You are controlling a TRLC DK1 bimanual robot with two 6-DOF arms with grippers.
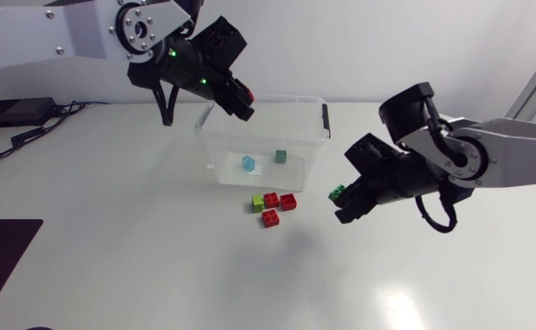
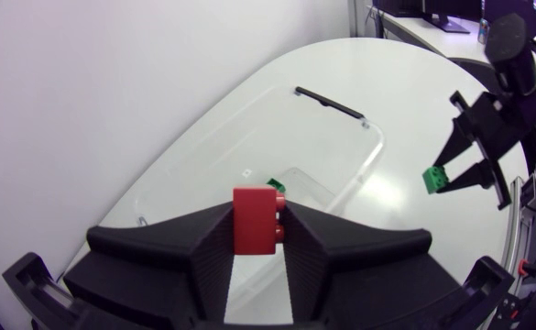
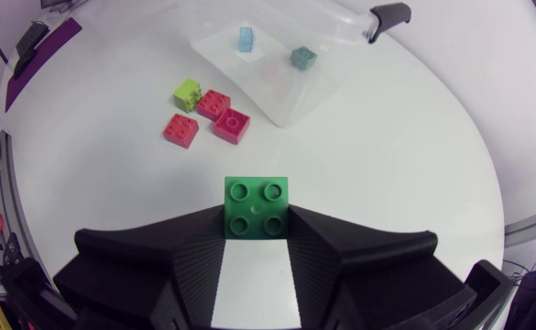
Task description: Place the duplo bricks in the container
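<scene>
A clear plastic container (image 1: pixel 313 137) stands at the table's back middle, with a light blue brick (image 1: pixel 247 163) and a teal brick (image 1: pixel 281 157) inside. My left gripper (image 1: pixel 242 97) hangs over the container's rear left corner, shut on a red brick (image 2: pixel 255 220). My right gripper (image 1: pixel 341 203) hovers to the right of the container, shut on a green brick (image 3: pixel 256 208). On the table in front of the container lie a lime brick (image 1: pixel 258 203) and three red bricks (image 1: pixel 277 207). The same loose bricks (image 3: pixel 205 111) lie ahead of the right gripper in its wrist view.
A black device (image 1: pixel 16 112) with cables sits at the far left. A dark mat (image 1: pixel 2 257) covers the near left corner. The container's black latch (image 1: pixel 324 116) is on its right rim. Bare white table lies in front and to the right.
</scene>
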